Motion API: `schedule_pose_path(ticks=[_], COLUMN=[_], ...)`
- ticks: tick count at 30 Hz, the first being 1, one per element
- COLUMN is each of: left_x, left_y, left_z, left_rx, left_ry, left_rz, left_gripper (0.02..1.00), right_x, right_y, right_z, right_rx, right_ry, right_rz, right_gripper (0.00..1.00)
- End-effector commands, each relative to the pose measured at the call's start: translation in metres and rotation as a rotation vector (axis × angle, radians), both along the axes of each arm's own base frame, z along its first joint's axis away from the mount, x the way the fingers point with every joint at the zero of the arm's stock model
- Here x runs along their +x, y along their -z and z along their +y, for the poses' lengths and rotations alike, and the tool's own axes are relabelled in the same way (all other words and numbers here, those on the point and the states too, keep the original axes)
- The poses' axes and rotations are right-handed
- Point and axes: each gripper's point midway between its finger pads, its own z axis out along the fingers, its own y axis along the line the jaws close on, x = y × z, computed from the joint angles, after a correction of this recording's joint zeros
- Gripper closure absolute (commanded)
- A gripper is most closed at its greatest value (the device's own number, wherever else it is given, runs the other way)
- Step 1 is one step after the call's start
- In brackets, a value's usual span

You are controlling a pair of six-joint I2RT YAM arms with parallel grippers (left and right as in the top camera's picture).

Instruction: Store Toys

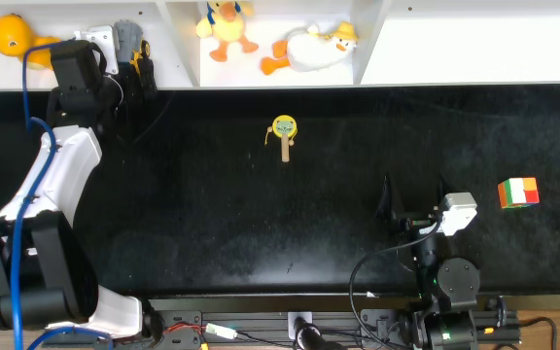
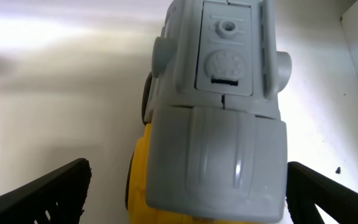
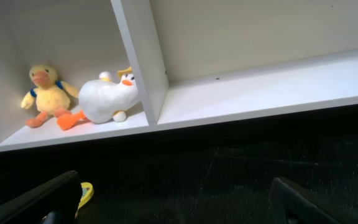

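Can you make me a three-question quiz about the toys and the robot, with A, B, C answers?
1. Where is the white duck?
A. middle compartment
B. left compartment
C. right compartment

2. How many toys lie on the black table?
A. one
B. two
C. five

3. How are the right gripper's jaws?
A. shut tight
B. holding a ball
C. open, nothing between

Answers:
1 A: it lies beside the yellow duck there.
2 B: only the stick toy and the striped cube are on it.
3 C: bare table shows between them.
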Motion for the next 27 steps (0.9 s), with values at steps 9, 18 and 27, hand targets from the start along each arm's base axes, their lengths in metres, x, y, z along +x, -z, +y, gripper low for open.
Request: schedule_pose_path(ticks=[9, 18, 27], left_x=[-0.045, -0.179, -0.281], left_y=[-0.081, -0.110, -0.084], left_z=[-0.028, -0.055, -0.046], left_rx=[0.018, 0.005, 0.049], left_ry=[0.033, -0.041, -0.103], left_rz=[-0.041, 0.114, 0.136], left_gripper=[0.018, 0.023, 0.020], right_x=[0.000, 0.000, 0.000], right_y=[0.003, 0.003, 0.003], right_z=[0.001, 0.001, 0.001], right_rx=[0.007, 0.007, 0.007], right_ry=[-0.001, -0.001, -0.001], right_rz=[0.000, 0.000, 0.000], right_gripper=[0.005, 0.007, 0.005])
